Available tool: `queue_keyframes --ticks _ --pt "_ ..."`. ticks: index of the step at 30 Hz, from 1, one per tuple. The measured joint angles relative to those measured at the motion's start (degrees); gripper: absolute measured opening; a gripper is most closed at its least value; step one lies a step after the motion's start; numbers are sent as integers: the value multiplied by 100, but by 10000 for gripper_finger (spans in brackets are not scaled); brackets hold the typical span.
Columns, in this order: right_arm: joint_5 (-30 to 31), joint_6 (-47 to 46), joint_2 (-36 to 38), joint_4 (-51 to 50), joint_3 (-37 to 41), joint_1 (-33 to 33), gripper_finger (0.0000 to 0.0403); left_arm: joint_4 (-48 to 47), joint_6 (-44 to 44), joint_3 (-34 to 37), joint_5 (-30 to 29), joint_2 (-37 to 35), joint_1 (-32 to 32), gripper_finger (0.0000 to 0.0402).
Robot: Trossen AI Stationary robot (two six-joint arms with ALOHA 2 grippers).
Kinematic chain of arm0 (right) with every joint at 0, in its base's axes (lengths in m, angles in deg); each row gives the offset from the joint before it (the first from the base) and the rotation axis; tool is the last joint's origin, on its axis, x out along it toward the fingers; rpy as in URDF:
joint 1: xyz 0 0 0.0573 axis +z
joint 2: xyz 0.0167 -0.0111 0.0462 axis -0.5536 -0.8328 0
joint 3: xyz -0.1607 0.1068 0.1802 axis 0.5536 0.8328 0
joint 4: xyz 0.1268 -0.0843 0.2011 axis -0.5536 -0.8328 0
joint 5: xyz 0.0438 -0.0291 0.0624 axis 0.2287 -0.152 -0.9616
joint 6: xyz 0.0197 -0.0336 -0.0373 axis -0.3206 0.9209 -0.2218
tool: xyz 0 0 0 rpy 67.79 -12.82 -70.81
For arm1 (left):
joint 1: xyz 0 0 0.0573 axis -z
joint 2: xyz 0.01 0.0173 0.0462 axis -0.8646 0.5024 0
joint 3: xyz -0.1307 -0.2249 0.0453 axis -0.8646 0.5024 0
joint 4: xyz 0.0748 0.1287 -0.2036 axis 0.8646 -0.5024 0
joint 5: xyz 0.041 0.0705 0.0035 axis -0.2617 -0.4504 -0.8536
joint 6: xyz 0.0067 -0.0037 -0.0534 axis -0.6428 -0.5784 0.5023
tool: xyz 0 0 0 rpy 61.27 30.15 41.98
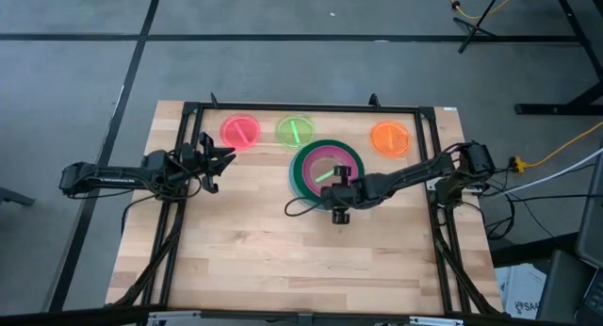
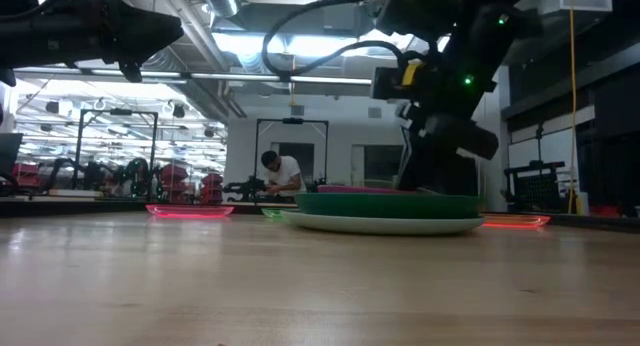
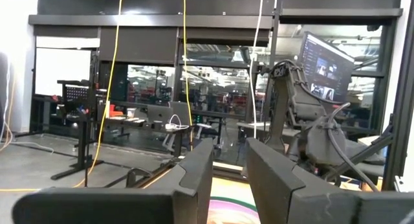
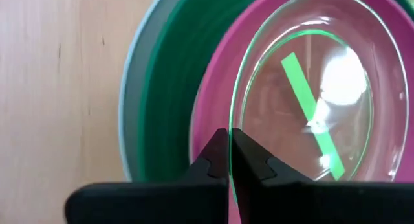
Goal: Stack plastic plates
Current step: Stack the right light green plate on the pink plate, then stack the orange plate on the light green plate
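Right gripper (image 4: 229, 160), pinched on the rim of a neon green plate (image 4: 310, 94), seats it on the magenta plate (image 4: 217, 88); release comes next, while the left gripper (image 1: 219, 162) waits part-open above the counter (image 1: 283, 260).

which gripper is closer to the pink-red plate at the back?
Left. The left gripper hangs open just beside the pink-red plate, toward the front-left. The right gripper is farther off, shut on the neon green plate atop the stack.

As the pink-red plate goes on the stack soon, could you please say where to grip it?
Grip the pink-red plate by its thin raised rim, on the edge facing the left gripper, fingers straddling it. It lies flat on the table, so only the rim offers a hold.
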Motion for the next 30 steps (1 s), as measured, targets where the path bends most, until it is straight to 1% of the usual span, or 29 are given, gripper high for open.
queue_keyframes --ticks 2,4,8,11,14,19,26,30 --pt "2 -222 0 -20 0 4 8 2 0 0 0 0 0 86" --pt "2 -380 0 -20 0 4 23 3 1 0 1 0 0 86" --pt "2 -455 0 -101 -41 4 69 4 0 0 0 0 -2 86" --pt "2 -457 0 -558 -351 4 102 4 2 0 0 0 0 86" --pt "11 -483 13 -1130 -672 56 123 4 2 0 0 0 0 86" --pt "274 -652 395 -1636 -696 207 133 -5 2 0 0 0 0 86" --pt "585 -1095 1378 -1868 -145 229 133 -26 2 0 2 0 -1 86" --pt "918 -1337 1928 -1999 244 203 134 -24 2 0 0 0 -2 86"
